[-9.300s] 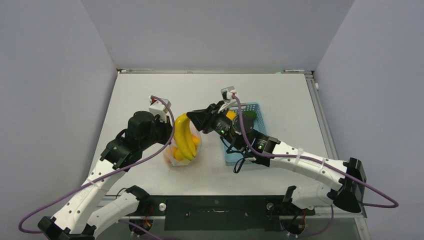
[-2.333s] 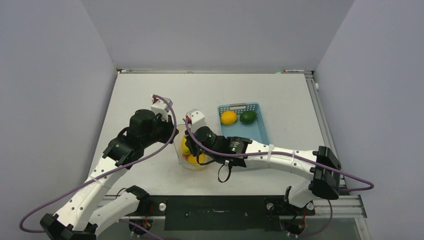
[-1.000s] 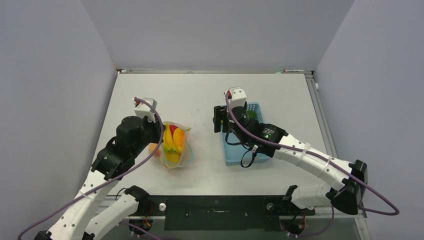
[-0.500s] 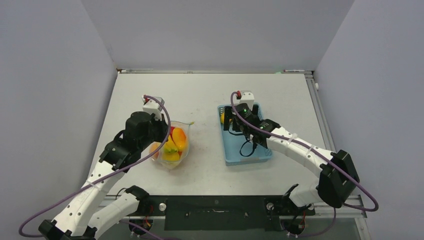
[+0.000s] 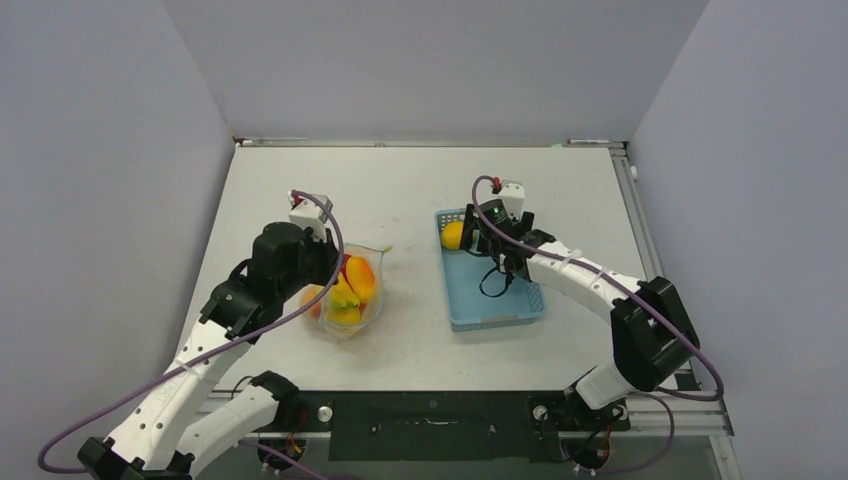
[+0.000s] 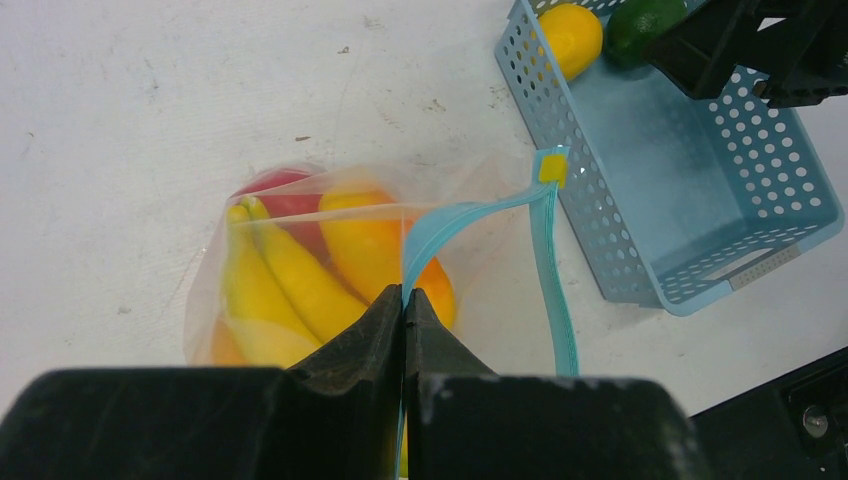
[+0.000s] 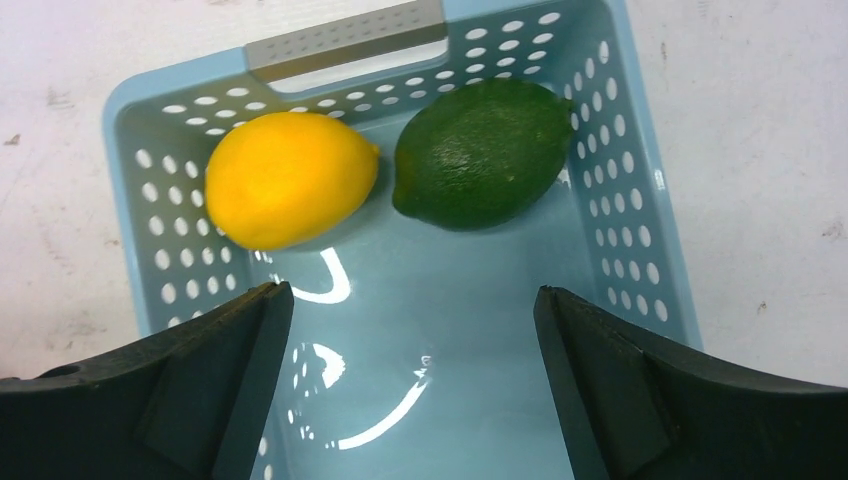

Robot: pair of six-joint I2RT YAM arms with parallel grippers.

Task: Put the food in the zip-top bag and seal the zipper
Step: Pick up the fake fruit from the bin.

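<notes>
Both lemon (image 7: 290, 180), lime (image 7: 482, 152) at basket (image 7: 640, 250) far wall; right hand (image 7: 408, 295) spread above; left hand (image 6: 404, 295) clamped on zipper (image 6: 480, 212).

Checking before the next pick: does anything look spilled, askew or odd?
Nothing looks spilled or broken. The bag is open, its zipper pinched in the left gripper; a lemon and lime lie in the basket.

Bright even light, soft shadows, glare inside basket (image 7: 480, 330)

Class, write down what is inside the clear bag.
Bananas, a red apple and an orange-yellow fruit show inside the bag. The left gripper, pinching the zipper, hides the rest.
</notes>
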